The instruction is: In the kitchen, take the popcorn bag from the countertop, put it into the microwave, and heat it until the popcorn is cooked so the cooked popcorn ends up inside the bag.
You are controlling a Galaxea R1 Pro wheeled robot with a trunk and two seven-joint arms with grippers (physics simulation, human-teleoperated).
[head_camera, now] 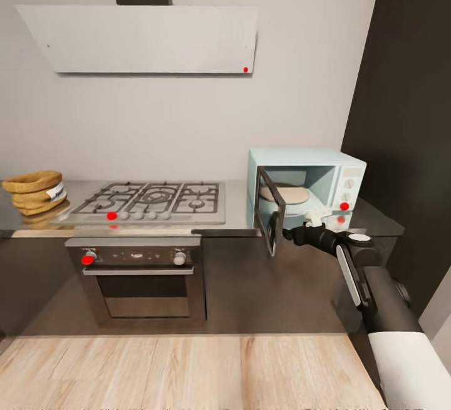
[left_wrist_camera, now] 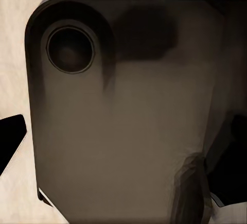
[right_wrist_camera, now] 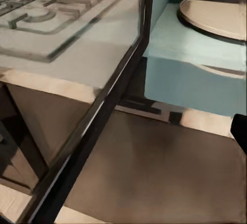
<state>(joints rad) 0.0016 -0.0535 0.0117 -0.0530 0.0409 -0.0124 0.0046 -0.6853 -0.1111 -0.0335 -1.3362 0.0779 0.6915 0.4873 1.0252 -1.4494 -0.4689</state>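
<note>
Head view: microwave (head_camera: pixel 326 178) sat at the right end of the surface (head_camera: pixel 238 209), door (head_camera: pixel 270 212) swung open toward the robot, turntable plate (head_camera: pixel 285 194) bare inside. Right hand (head_camera: pixel 293 234) was at the door's lower free edge, arm (head_camera: pixel 376 291) stretched out from the lower right. Couldn't tell if its fingers were wide, narrow or pinching the door, too small and dark at that spot.

Popcorn bag (head_camera: pixel 34 192) was upright at the far left of the surface, on the other side of the gas hob (head_camera: pixel 150 200), well apart from the microwave and from the right hand. Nothing held it.

Right wrist view: glass door (right_wrist_camera: pixel 92 80) seen edge-on, hob grates visible thru it, mint cavity floor (right_wrist_camera: pixel 195 44) and plate rim (right_wrist_camera: pixel 216 13) beyond.

Left wrist view: just dark robot body (left_wrist_camera: pixel 123 121) over wood floor, left hand's fingers wide open at the edges.

Risks, IMO:
- door stood only partway out; pulling the hand away along the wrong line could've nudged it back shut.
- bag was a long reach away across the hob; base prob needed to shift left, and the open door stuck out into that path, so arm or trunk could've clipped it.
- soft crumpled sack: hard squeeze could've crushed or tipped it.
</note>
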